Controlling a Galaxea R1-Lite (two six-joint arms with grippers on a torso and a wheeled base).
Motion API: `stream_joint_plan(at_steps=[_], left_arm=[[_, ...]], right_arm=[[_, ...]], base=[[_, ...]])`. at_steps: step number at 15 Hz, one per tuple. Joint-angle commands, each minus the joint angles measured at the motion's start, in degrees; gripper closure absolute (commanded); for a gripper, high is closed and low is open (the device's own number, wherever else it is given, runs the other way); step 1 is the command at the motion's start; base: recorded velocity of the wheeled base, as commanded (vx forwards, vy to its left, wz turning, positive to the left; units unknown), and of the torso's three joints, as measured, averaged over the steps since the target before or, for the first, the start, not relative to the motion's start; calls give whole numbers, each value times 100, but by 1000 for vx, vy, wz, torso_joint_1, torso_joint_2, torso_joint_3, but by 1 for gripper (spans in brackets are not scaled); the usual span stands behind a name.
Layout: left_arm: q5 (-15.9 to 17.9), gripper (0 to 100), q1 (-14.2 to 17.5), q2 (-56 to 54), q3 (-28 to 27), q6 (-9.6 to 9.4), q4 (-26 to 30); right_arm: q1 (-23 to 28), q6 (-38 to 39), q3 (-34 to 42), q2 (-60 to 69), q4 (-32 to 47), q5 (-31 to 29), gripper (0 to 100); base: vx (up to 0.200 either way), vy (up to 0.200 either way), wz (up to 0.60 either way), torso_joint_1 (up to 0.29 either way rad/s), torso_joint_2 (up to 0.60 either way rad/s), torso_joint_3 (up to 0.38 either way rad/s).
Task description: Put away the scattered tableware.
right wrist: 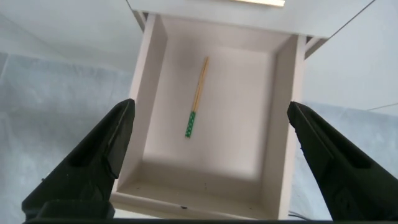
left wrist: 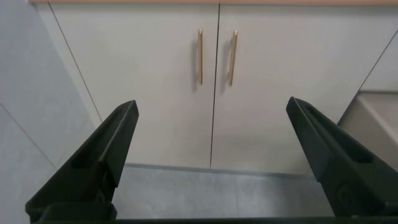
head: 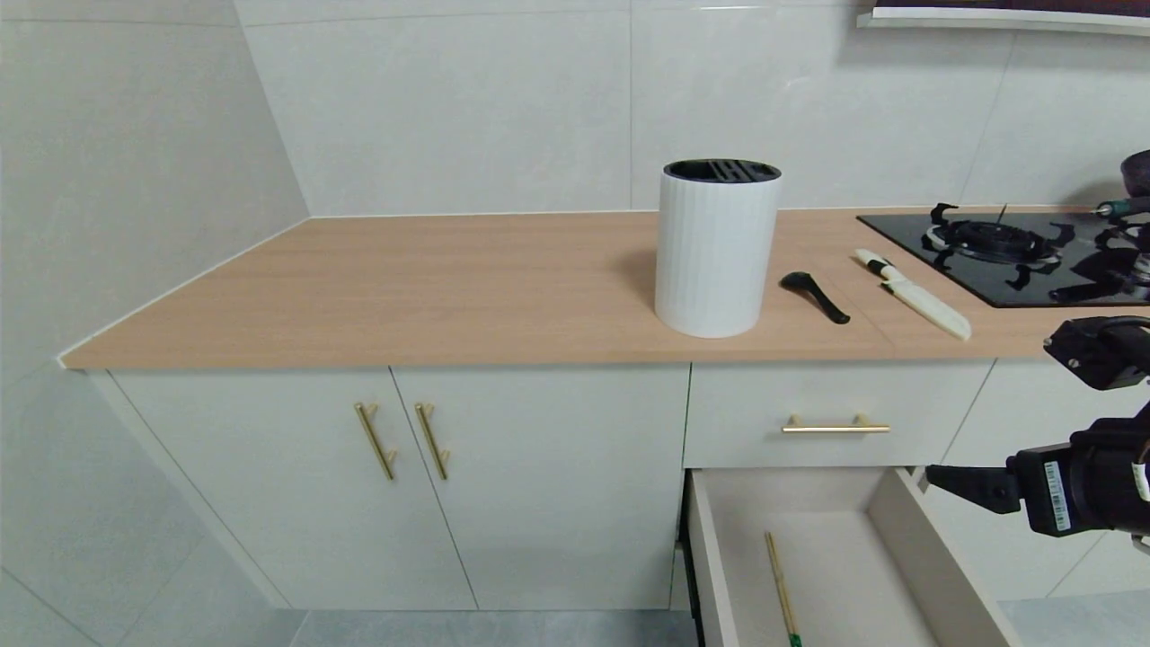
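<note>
Fingers of the right gripper (right wrist: pixel 209 111) spread wide and empty above the open white drawer (right wrist: pixel 284 124), where green-ended wooden chopsticks (right wrist: pixel 196 99) lie. The left gripper (left wrist: pixel 211 107) is likewise spread and empty. A black plastic spoon (head: pixel 813 295) and a white knife (head: pixel 912 293) wait on the wooden countertop (head: pixel 449 288); fetching one seems next.

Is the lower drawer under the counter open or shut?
Open: the lower drawer is pulled out, showing chopsticks lying inside, while the upper drawer above it sits flush.
</note>
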State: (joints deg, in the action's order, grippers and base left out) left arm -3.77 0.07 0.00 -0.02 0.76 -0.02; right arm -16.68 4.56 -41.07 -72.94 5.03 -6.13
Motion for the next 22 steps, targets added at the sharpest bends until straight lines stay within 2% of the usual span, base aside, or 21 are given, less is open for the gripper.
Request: stream_joint_plan(at_steps=[1, 8, 10, 11, 16, 17, 19, 22], left_arm=[[-1, 0, 1, 0, 2, 4, -6], [-1, 0, 1, 0, 2, 4, -6], [-1, 0, 1, 0, 2, 4, -6], [-1, 0, 1, 0, 2, 4, -6], [-1, 0, 1, 0, 2, 4, -6], [-1, 0, 1, 0, 2, 4, -6], [-1, 0, 1, 0, 2, 4, -6], [-1, 0, 1, 0, 2, 4, -6]], right_arm=[[-2, 1, 11, -45, -2, 7, 0], [7, 1, -270, -617, -231, 174, 0], [455, -693, -1114, -1434, -389, 341, 0], [578, -790, -1536, -1777, -398, 499, 0], [710, -860, -3504, -3781, -398, 683, 0], [798, -1062, -3882, -4167, -398, 719, 0], [859, -1150, -4506, -4739, -372, 859, 0], [1035, -1159, -5025, -5240, -363, 1061, 0]], base=[[0, 0, 0, 183, -476, -305], [0, 0, 0, 199, -509, -304], [0, 0, 0, 115, -271, -159], [0, 0, 0, 51, -110, -61], [0, 0, 0, 5, -13, -6], [0, 0, 0, 0, 0, 0], [0, 0, 0, 0, 0, 0], [0, 0, 0, 0, 0, 0]])
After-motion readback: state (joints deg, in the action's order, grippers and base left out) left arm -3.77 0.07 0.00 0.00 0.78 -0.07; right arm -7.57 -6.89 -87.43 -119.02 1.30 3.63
